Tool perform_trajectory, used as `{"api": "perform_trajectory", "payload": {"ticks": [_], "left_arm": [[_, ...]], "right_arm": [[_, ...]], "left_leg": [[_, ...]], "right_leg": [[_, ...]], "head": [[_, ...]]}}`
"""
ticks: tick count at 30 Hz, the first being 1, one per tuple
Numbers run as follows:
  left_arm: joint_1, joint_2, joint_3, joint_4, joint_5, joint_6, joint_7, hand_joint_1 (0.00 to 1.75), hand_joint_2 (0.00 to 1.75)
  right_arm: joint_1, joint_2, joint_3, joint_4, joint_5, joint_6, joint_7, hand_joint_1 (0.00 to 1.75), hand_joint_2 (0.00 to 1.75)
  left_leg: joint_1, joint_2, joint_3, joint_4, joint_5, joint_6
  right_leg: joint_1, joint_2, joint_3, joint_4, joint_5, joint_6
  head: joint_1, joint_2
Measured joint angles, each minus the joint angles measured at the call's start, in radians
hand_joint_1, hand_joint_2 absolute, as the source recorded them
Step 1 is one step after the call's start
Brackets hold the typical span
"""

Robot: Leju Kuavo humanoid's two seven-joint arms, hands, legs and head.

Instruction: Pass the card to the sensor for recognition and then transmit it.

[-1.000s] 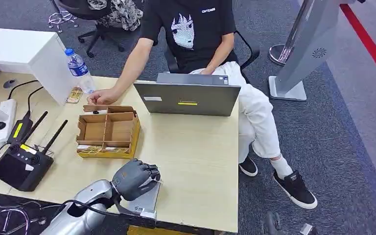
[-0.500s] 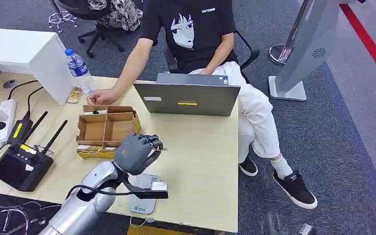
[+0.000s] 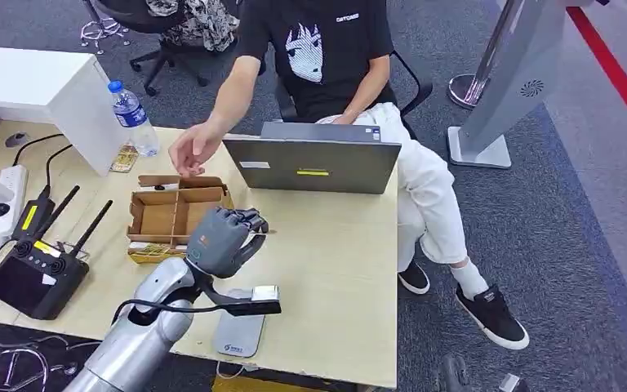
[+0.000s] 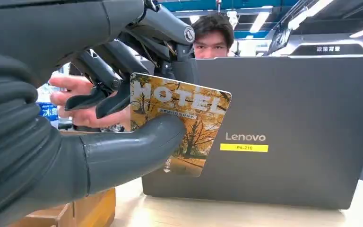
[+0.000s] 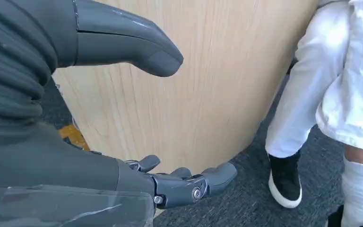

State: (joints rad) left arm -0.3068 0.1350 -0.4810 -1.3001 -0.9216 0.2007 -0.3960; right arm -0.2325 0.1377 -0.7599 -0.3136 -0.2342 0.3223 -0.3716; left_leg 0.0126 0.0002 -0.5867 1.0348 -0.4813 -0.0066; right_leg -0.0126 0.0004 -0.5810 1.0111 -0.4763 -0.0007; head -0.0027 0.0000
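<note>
1. While our right hand [image 5: 137, 142] hangs beside the wooden side of the table [image 5: 189, 90], its thumb and fingers are spread apart with nothing between them; beyond it we see the dark carpet and a person's white trouser leg and black shoe [image 5: 286, 182].
2. Nearest on the tabletop [image 3: 335, 261] lies the grey sensor [image 3: 241, 333], flat at the near edge, partly under our left forearm.
3. Above the table, just past the sensor, our left hand [image 3: 222, 241] grasps the card [image 4: 184, 120]: the thumb presses the printed face and the darker fingers sit behind its edge. The card is clear of the sensor, raised in the air; it shows autumn trees and the word "HOTEL".
4. Just left of the hand sits a cardboard box [image 3: 175, 220] with compartments, and further left a black remote controller with antennas.
5. Beyond the hand stands a grey laptop [image 3: 314, 163], its lid facing us, marked "Lenovo" in the left wrist view.
6. Farther still, the person's hand [image 3: 192, 147] is lifted above the far edge of the box, open toward our card, not touching it.
7. At the far left a water bottle [image 3: 135, 118] stands upright.
</note>
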Motion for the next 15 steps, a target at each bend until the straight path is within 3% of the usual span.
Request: {"api": "perform_trajectory", "payload": {"ticks": [8,15], "left_arm": [[-0.001,-0.008,0.016,0.0,0.008,0.009,0.001,1.75,1.75],[-0.092,-0.013,0.158,0.023,-0.052,0.004,0.074,1.75,1.75]], "right_arm": [[0.0,0.0,0.0,0.0,0.001,0.0,0.002,0.0,1.75],[-0.002,0.0,0.002,0.003,0.019,-0.006,0.013,0.0,1.75]], "left_leg": [[0.0,0.0,0.0,0.0,0.0,0.0],[0.0,0.0,0.0,0.0,0.002,-0.001]], "right_leg": [[0.0,0.0,0.0,0.0,0.0,0.0],[0.0,0.0,0.0,0.001,0.0,0.0]], "head": [[0.0,0.0],[0.0,0.0]]}}
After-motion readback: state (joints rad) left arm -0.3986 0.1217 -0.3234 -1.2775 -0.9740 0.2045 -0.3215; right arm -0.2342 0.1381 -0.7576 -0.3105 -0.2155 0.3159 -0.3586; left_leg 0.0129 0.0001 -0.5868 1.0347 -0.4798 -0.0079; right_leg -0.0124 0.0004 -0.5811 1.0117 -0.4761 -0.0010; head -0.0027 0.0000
